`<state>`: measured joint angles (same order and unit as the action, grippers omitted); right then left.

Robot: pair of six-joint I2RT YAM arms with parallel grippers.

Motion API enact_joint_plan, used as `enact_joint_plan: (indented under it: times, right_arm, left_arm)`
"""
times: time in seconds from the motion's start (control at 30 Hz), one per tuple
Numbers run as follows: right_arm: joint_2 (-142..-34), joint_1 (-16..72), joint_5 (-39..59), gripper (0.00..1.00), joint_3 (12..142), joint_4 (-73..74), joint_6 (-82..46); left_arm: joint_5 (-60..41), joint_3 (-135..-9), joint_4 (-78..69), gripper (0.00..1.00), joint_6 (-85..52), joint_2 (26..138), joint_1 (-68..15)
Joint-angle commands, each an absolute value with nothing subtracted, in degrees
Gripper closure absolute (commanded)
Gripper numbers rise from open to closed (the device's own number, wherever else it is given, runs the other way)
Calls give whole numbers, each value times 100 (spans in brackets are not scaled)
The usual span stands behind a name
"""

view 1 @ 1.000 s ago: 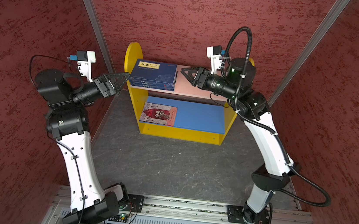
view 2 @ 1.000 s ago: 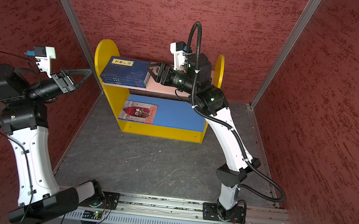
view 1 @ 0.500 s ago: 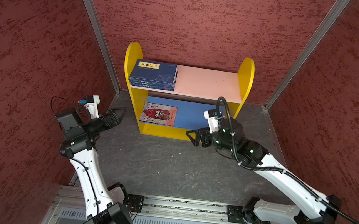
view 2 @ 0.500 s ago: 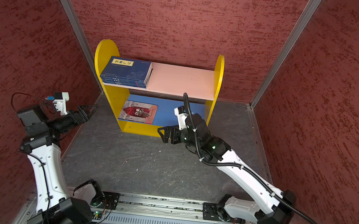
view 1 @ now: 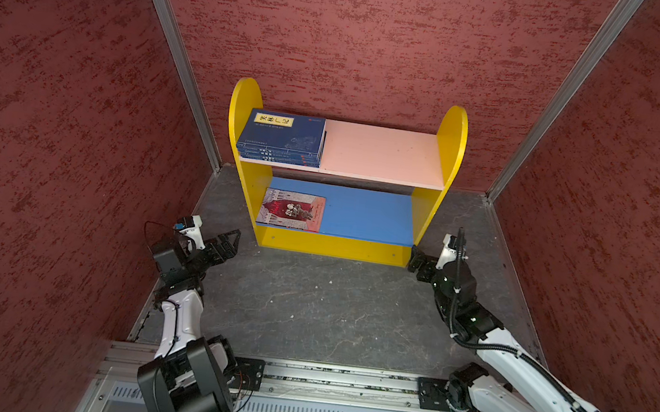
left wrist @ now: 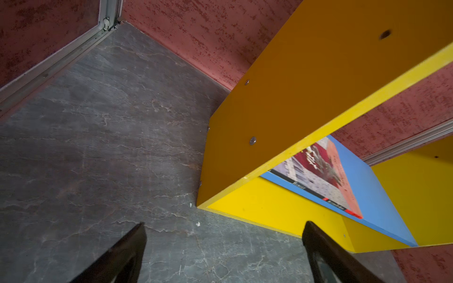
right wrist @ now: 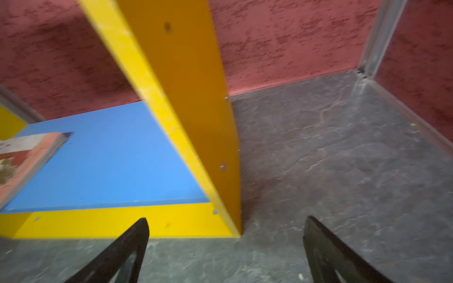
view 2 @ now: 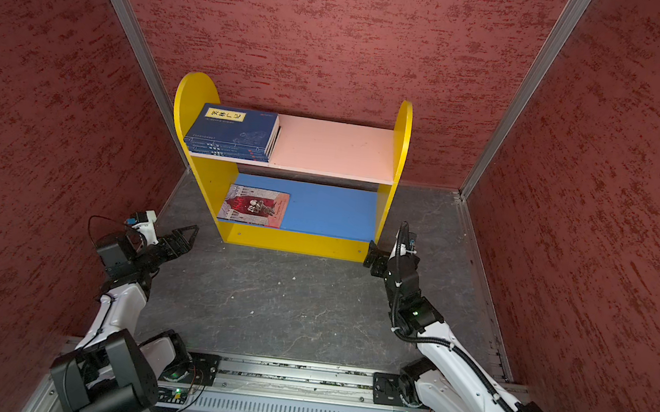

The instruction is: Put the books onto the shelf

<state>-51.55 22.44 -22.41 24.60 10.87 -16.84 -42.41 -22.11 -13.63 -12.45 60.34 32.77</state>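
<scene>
The left fingers [left wrist: 117,257] stand wide apart with nothing between them. The right fingers [right wrist: 328,254] are spread just as wide and are empty too.

The books are all on the shelf [view 1: 449,144]. A stack of navy books [view 1: 283,137] lies flat at the left end of the pink upper board [view 1: 384,154], against the left yellow side panel. The top cover faces up with its yellow label [view 1: 274,119] toward the back. The spines do not show clearly how many are in the stack. 1 red book [view 1: 292,210] lies flat, cover up, at the left end of the blue lower board [view 1: 364,219]. The rest of both boards is bare. The 2-tier shelf stands on the dark grey surface [view 1: 309,305], back a little clear of the rear wall.

In both top views the left fingers [view 1: 229,241] sit low over the surface near the shelf's front left corner and apart from it. The right fingers [view 2: 375,260] are just beside the shelf's front right corner. The right wrist view shows the tip of the left one in front of the yellow base.

Textured red walls [view 1: 337,40] close in 3 sides. Both arms rise from a metal rail [view 1: 343,380] along the front edge.
</scene>
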Motion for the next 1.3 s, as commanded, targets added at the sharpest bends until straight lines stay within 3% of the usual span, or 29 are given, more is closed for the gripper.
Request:
enact_joint_plan:
  times: [0.0,0.3,0.47,0.7,0.8,0.97,1.27]
  right_arm:
    - [-5316,1664,-2356,1,2199,2746,-1138]
    - [-6667,310,-1749,1,1282,5203,-649]
    - [-7384,76,-1554,1,894,6504,-374]
    - [-8535,-150,-1129,1,733,7924,-312]
    - [-8986,-160,-1071,1,773,8364,-280]
    - [-8784,-275,-1258,1,1315,7035,-512]
    - [-8832,-239,-1225,1,1503,6768,-437]
  left_arm:
    - [-3819,-1830,-3486,1,-1300,6329,3105]
    - [-2985,-1179,-5794,1,-1258,7446,2446]
    - [-2692,-1020,-6758,1,-1155,8038,1971]
    - [-1353,-944,-7814,1,-377,9075,863]
    - [-1183,-1118,-7180,1,-400,8865,831]
    - [-1174,-1602,-6210,1,-379,8791,791]
    - [-1007,-2051,-5350,1,-127,8781,558]
